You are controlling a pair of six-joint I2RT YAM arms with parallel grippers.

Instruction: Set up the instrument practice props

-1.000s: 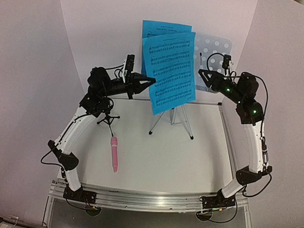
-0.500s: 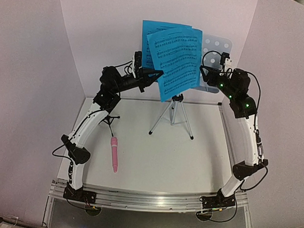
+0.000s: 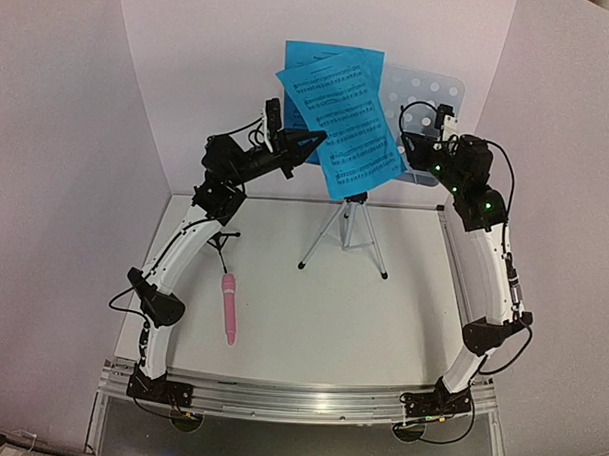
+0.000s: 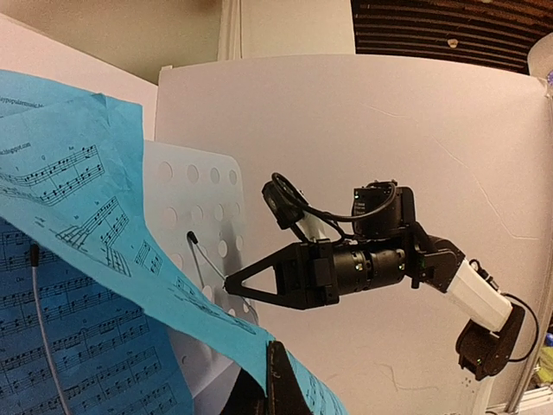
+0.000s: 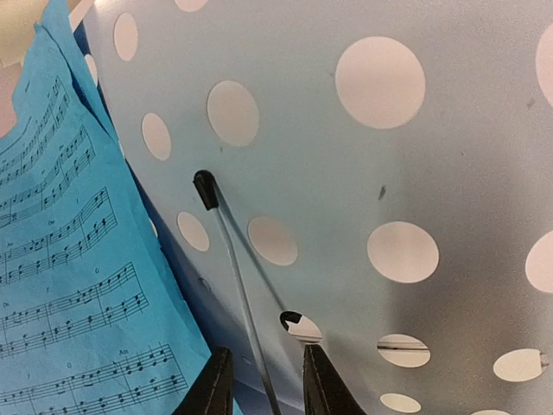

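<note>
Arms of a two-armed robot are raised to a pale-blue perforated music stand, carried on a silver tripod that is set near the middle of the far edge of the white worktop. The left gripper is closed tight on the lower left edge of the front bright blue sheet-music page, which is held tilted before the stand's left half. A second bright blue sheet-music page is seen behind it, lying against the stand's face.

On the stand's right half, the right gripper is pictured with its jaws only narrowly apart. A thin wire page retainer with a black tip is flanked by the two fingers, and a sliver of space is visible on either side of it, so nothing is gripped.

Near the worktop's left edge a slim pink microphone is laid flat, pointing front to back. A small black tripod mic holder is stood just beyond it toward the far left corner, apart from it and under the left arm.
</note>
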